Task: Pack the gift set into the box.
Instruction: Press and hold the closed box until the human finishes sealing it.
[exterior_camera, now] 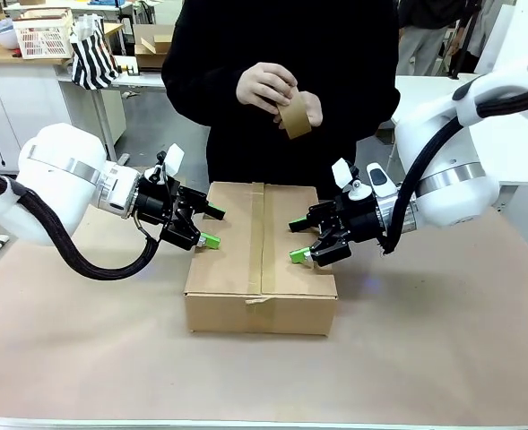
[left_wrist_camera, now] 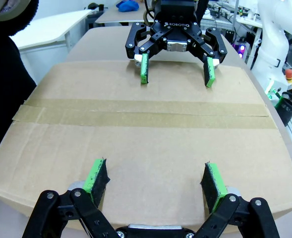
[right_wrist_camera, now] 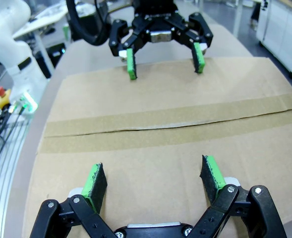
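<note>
- box (exterior_camera: 260, 260): brown corrugated cardboard, rectangular, matte, crisp edges. It sits mid-table between the two arms, directly in front of the person.
- All top flaps are down and the top is flat. A strip of tan paper tape (left_wrist_camera: 146, 115) runs along the centre seam, slightly glossier than the board. In the front view its end folds over the near edge, ragged and a bit lifted.
- The right wrist view shows a thin dark line down the middle of the tape.
- left gripper (exterior_camera: 212, 227): black linkage with green ribbed pads, fingers spread wide, nothing between them. It is at the box's left top edge, pointing in over the lid.
- right gripper (exterior_camera: 298, 240): same build, also spread wide and holding nothing. It is at the box's right top edge, facing the left one across the seam.
- Each wrist view has its own pads over bare cardboard, with the opposite gripper at the far edge. I can't tell whether the pads touch the lid.
- table cover (exterior_camera: 425, 340): flat tan-brown sheet, matte, close in colour to the box.
- Person in a black top behind the box holds a small brown roll (exterior_camera: 294, 118), likely tape, in both hands at chest height, well above the lid.
</note>
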